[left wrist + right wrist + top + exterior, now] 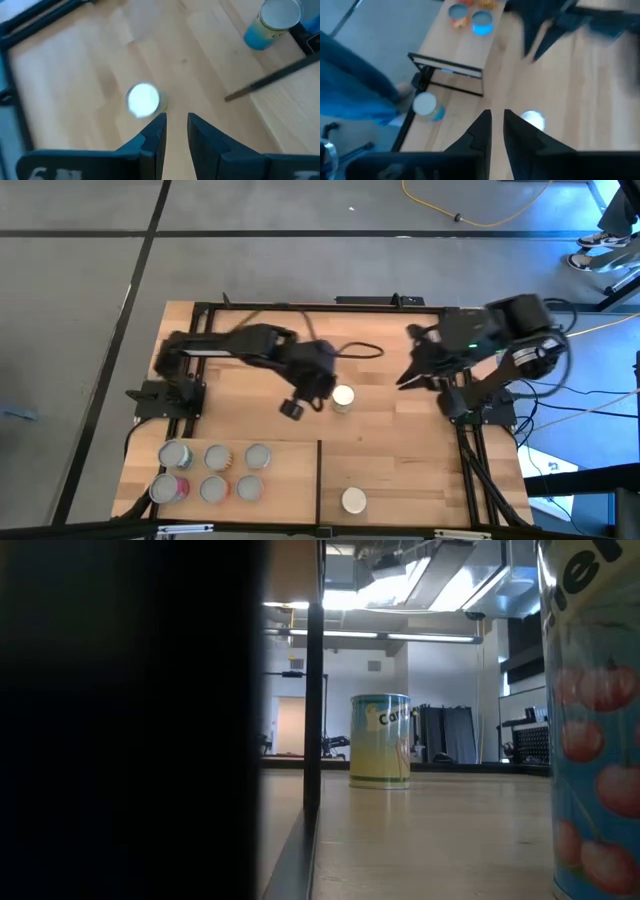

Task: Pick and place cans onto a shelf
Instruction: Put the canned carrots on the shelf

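Observation:
A can with a white top (343, 397) stands upright on the tabletop near the middle; its yellow-green label shows in the low view (380, 740). My left gripper (300, 402) hovers just left of it and touches nothing; its fingers stand close together (177, 120), the can (143, 99) just ahead of them. Several cans (217, 457) stand upright on the shelf (285, 470) at the near left. A blue-labelled can with a white top (353, 500) stands on the tabletop right of the shelf. My right gripper (403, 380) moves, slightly open, right of the middle can.
A black post (313, 690) marks the shelf's right edge. A black frame runs along the table's far edge (300, 307) and both sides. My left arm's cable (360, 348) loops in the air above the tabletop. Bare wood lies between the middle can and the near right can.

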